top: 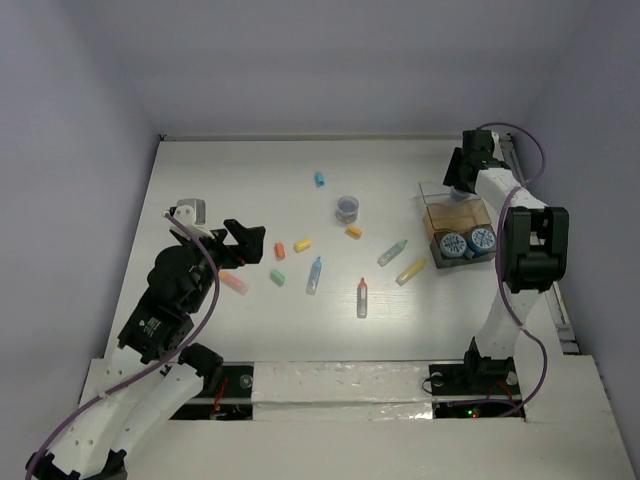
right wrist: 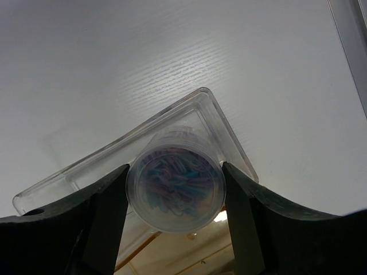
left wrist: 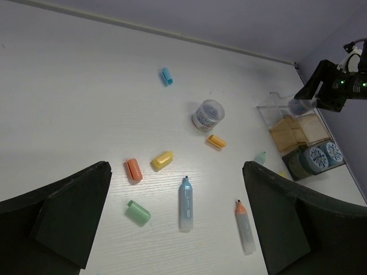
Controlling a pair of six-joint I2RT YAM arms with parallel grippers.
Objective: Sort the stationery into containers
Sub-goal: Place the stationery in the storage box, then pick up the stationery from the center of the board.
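Two hands, two jobs. Right hand (top: 460,190) is closed round a clear tub (right wrist: 175,192) of what look like paper clips. It holds the tub upright, directly above the clear compartment (right wrist: 226,129) at the far end of the containers (top: 458,222). Can't tell if the base touches the floor yet. Move is likely straight down, then release. Tape rolls (top: 452,243) sit in the near compartment, out of the way.

Left hand (top: 247,244) is spread wide and empty above the bench (left wrist: 69,86), and is nearer the loose items. Light blue pen (left wrist: 186,203) lies just ahead, long axis across the closing line. Green cap (left wrist: 138,212) and orange cap (left wrist: 134,170) crowd its left. Second tub (left wrist: 207,114) sits beyond.
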